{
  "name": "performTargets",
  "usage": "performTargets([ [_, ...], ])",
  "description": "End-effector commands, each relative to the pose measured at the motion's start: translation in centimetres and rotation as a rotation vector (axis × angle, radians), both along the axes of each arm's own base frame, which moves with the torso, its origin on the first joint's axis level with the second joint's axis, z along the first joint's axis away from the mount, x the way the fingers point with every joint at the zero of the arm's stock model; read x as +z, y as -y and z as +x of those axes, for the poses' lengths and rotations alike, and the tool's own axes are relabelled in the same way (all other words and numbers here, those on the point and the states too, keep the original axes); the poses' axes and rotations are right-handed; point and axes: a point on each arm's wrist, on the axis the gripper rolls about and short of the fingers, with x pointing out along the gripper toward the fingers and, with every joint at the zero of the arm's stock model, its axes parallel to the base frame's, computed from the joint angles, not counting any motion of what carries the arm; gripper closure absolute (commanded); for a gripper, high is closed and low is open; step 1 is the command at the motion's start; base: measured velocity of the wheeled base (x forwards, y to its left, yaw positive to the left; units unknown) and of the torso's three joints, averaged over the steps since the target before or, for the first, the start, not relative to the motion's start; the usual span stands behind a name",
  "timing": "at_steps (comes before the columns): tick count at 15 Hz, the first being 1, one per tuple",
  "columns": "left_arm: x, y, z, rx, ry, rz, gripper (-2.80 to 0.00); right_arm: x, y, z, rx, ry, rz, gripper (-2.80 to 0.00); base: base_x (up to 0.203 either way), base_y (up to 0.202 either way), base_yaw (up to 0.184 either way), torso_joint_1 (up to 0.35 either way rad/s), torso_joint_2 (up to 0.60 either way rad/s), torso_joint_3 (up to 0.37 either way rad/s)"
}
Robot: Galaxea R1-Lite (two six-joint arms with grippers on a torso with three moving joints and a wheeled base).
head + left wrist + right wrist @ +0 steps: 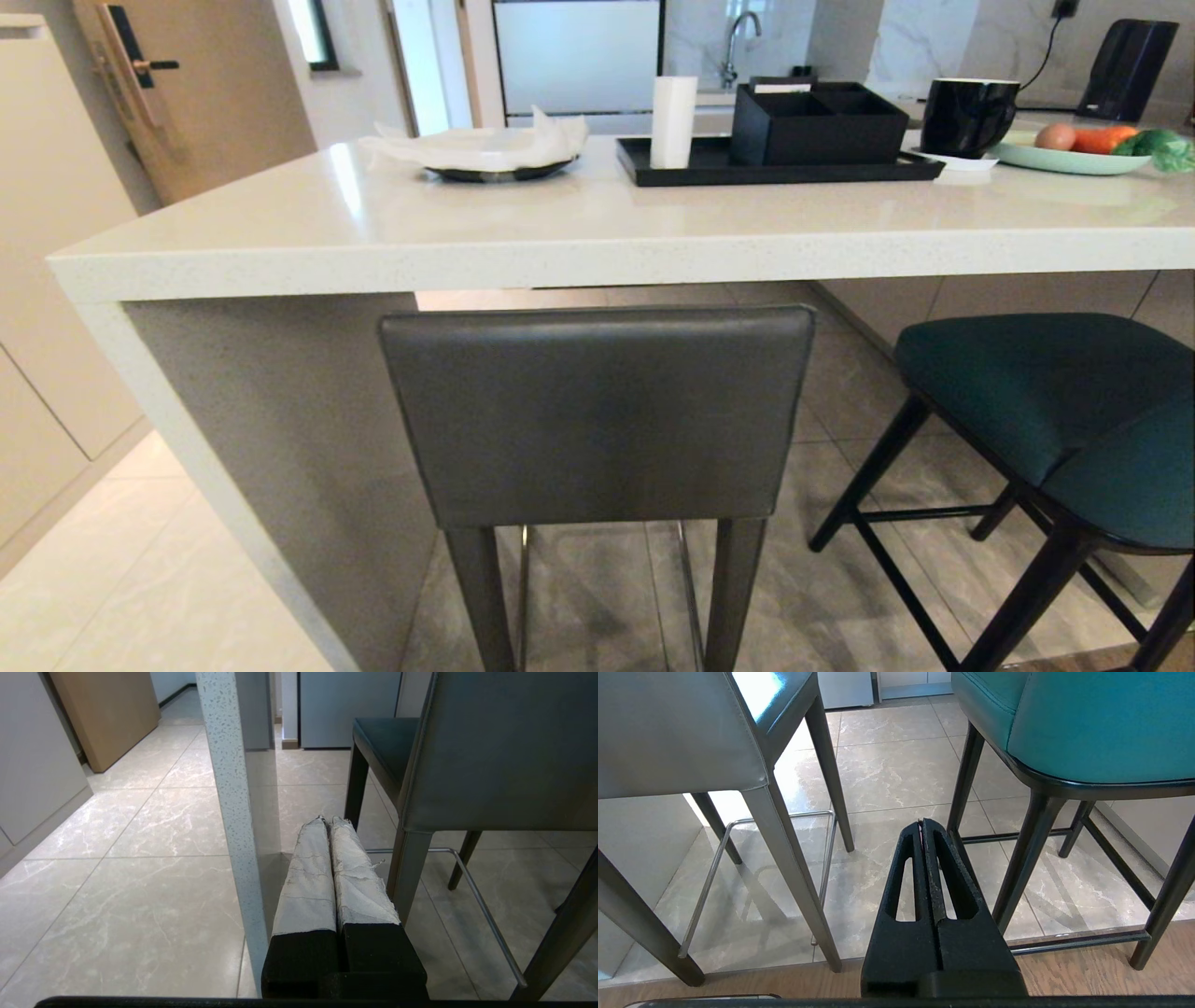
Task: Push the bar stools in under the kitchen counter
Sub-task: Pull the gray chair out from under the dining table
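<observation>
Counter (597, 233) spans the head view, long axis running 9 to 3 o'clock, its grey end panel (280, 448) dropping to the floor at 8 o'clock. Grey stool (597, 411) dead centre, backrest facing the robot, seat pointing to 12 o'clock toward the open space beneath the slab; backrest top sits just below the counter edge, so it looks able to pass under. Teal stool (1055, 420) at 4 o'clock, turned at an angle, seat largely out from under the top.

Neither arm shows in the head view. Left gripper (327, 821) hangs low, cloth-wrapped fingers pressed together, holding nothing, between the end panel and the grey stool's near leg. Right gripper (922, 823) also closed and empty, low in the gap between the two stools, touching neither.

Judgement: the push runs toward 12 o'clock; the grey stool is straight ahead, equally near both arms; teal sits nearer the right arm.

In the way: the end panel close beside the grey stool.

On top, clear of the push: black tray (775, 168), plate (1074, 159), mug (966, 114).
</observation>
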Motion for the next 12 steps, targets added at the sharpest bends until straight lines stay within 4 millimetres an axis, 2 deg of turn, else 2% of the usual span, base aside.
performTargets([
  [1,-1.1,0.0,0.3,-0.001,-0.04,0.001,0.0,0.0,0.0,0.0,0.0,0.001,0.0,0.0,0.0,0.0,0.0,0.0,0.0,0.0],
  [6,-1.2,0.0,0.3,0.0,-0.049,0.012,0.0,0.0,0.0,0.0,0.002,0.005,-0.008,0.0,0.0,0.0,0.0,0.0,0.0,0.0],
  [8,-0.9,0.0,0.3,-0.007,-0.042,0.038,0.0,1.6,0.0,-0.4,-0.001,0.038,-0.015,0.0,0.0,0.0,0.0,0.0,0.0,0.0],
  [10,1.5,0.1,0.3,-0.035,-0.042,0.036,0.0,3.2,0.0,-0.1,0.009,-0.02,-0.012,0.0,0.0,0.0,0.0,0.0,0.0,0.0],
  [12,3.9,0.2,1.8,-0.089,-0.125,0.02,0.0,4.3,-0.1,0.8,0.048,-0.084,-0.01,0.0,0.0,0.0,0.0,0.0,0.0,0.0],
])
